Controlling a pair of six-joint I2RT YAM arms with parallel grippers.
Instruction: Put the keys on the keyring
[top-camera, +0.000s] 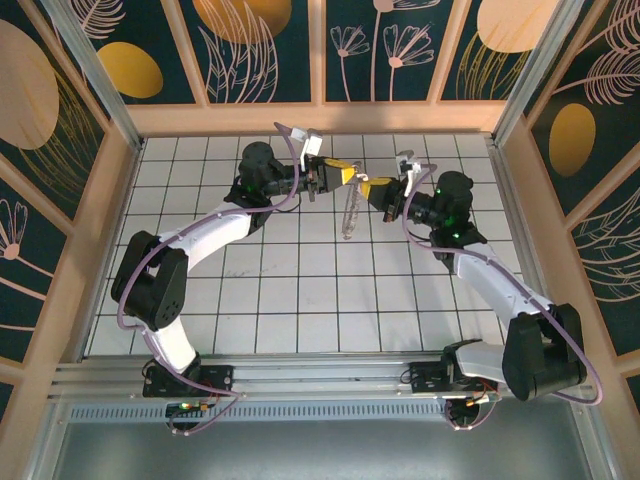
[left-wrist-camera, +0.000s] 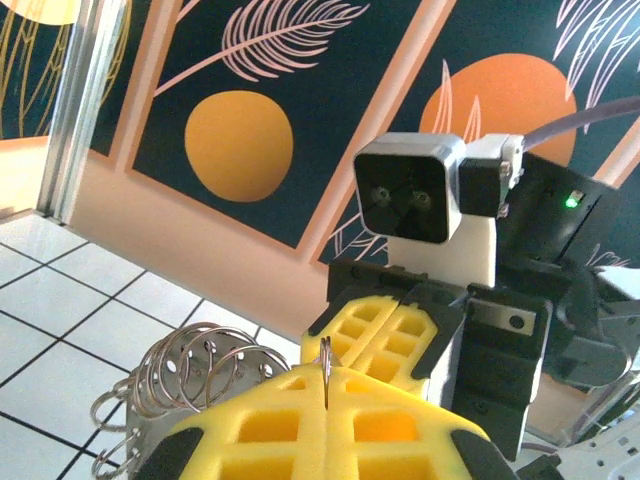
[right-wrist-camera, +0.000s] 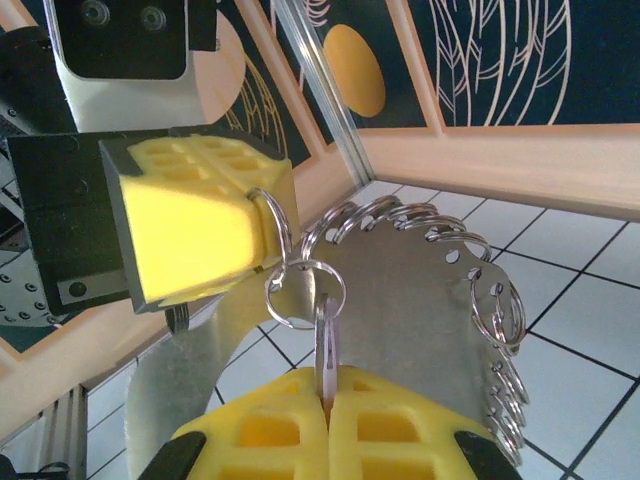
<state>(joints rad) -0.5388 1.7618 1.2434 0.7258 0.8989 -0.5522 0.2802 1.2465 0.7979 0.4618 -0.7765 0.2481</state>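
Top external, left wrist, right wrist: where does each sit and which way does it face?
Top external: above and behind the bases, looking down on the tiled table; both arms whole, left gripper and right gripper meeting far-centre.
Left wrist: on the left arm, facing the right gripper; own yellow pads at bottom.
Right wrist: on the right arm, facing the left gripper; own pads clamp a key.
Both wrist views share the ring strip.

Top cam: overhead, far. L wrist cam: close behind left pincer (left-wrist-camera: 325, 392), faces right pincer (left-wrist-camera: 392, 325); R mirrors. Shared: keyring (left-wrist-camera: 200, 362).
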